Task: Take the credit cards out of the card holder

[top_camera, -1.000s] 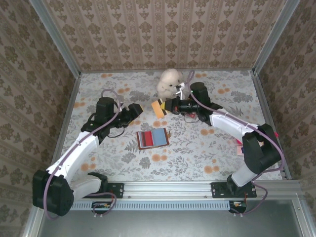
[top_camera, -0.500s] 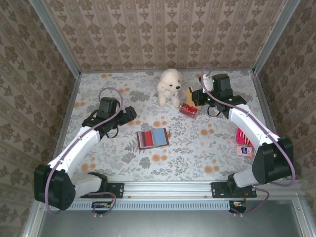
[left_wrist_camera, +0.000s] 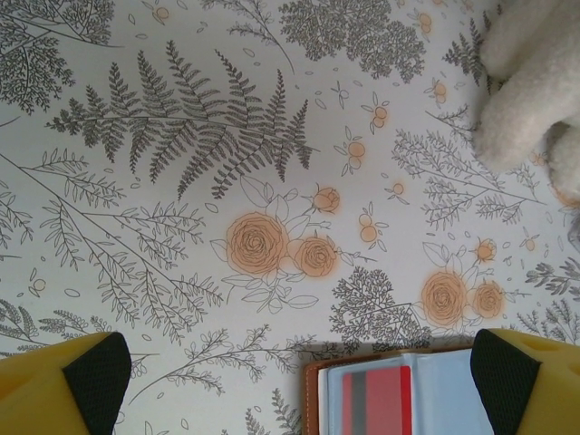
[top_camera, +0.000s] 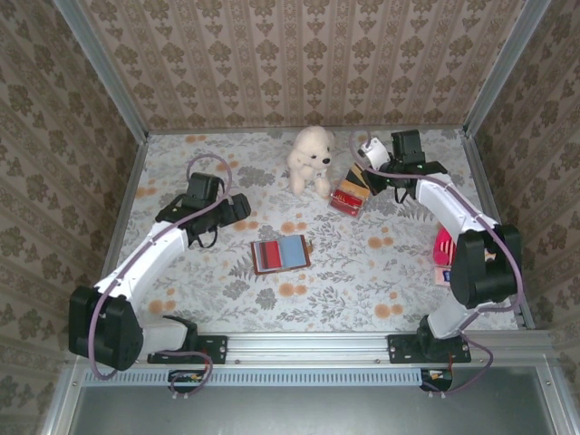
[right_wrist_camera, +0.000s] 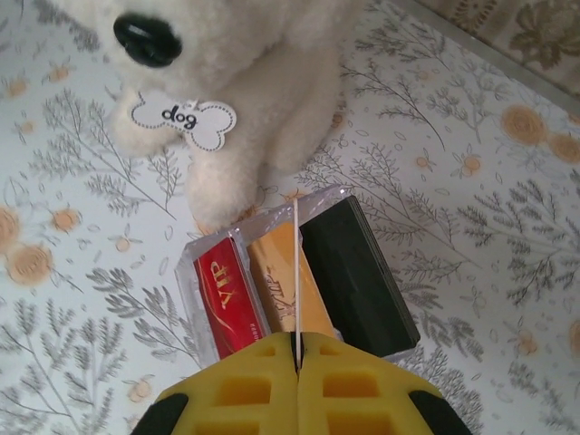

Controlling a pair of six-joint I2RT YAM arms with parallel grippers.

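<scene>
Card [right_wrist_camera: 296, 272] edge-on in right claw [right_wrist_camera: 297, 361], left claw [left_wrist_camera: 299, 376] spread over card holder [left_wrist_camera: 444, 399]

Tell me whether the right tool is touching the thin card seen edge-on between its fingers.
Touching. The right wrist view shows the right tool shut on the card, which is seen edge-on, with no gap on either side of it.

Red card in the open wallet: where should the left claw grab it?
Probably take the red card by its far edge, the one facing the plush dog, coming from above with the left claw open. The card lies flat in the open card holder, so only a thin edge can be pinched, one finger slid under. Which way its pocket opens is unclear.
</scene>
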